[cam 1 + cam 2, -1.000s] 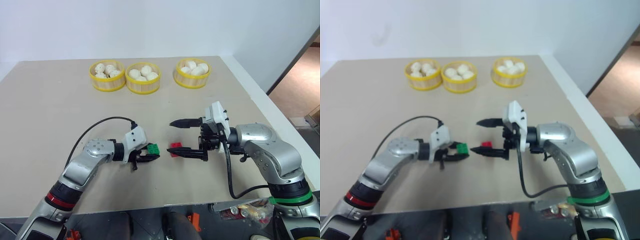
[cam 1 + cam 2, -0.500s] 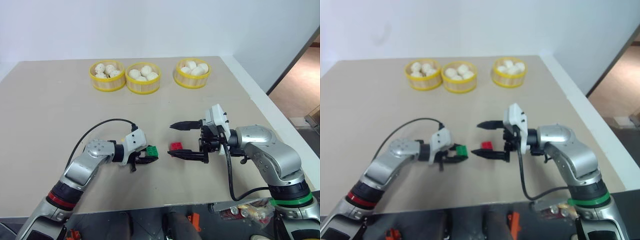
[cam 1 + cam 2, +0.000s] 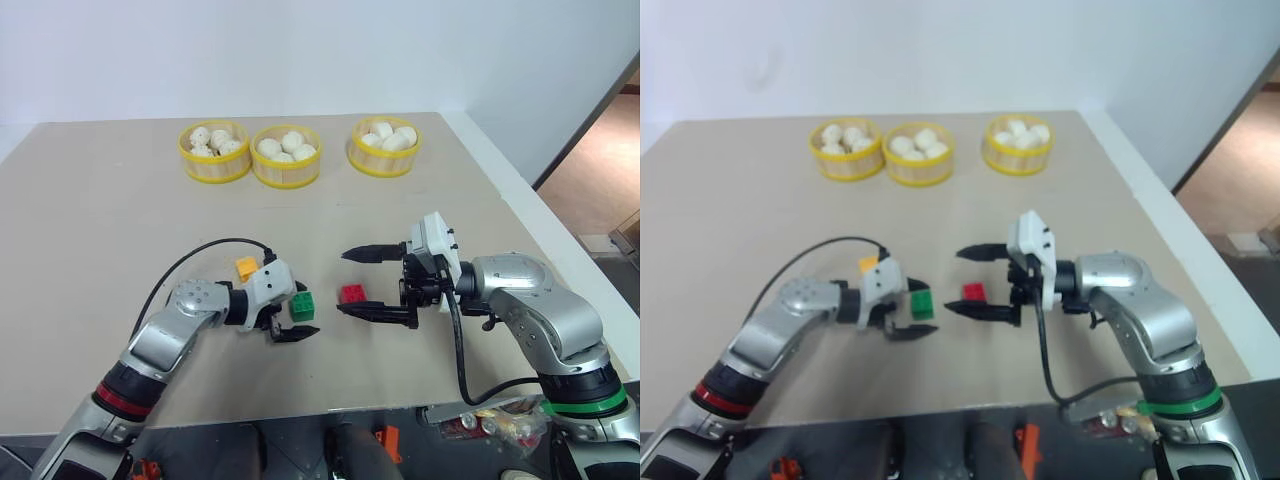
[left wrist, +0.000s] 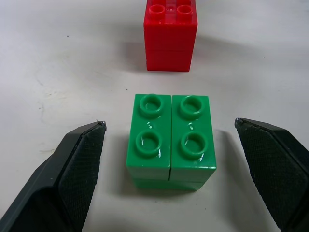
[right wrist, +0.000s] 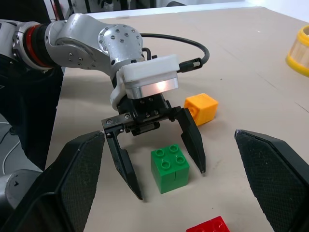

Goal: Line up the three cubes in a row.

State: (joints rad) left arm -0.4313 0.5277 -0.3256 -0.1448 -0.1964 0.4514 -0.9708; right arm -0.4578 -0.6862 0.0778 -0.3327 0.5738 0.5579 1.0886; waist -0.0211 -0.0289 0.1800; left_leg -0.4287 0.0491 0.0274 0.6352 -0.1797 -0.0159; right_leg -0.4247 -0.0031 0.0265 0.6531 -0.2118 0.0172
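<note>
On the tan table (image 3: pixel 120 230), the yellow-orange cube (image 3: pixel 246 268) lies farthest left, just behind the left gripper (image 3: pixel 297 318), whose fingers are spread wide around the green cube (image 3: pixel 302 305) without touching it. Next comes the red cube (image 3: pixel 352 293), standing near the green one. It sits below the raised, widely spread fingers of the right gripper (image 3: pixel 350 281), untouched.

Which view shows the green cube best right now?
The left wrist view: green cube sits studs-up between the open left gripper fingers, untouched. The right wrist view shows it whole but farther off; the eye views show it small.
</note>
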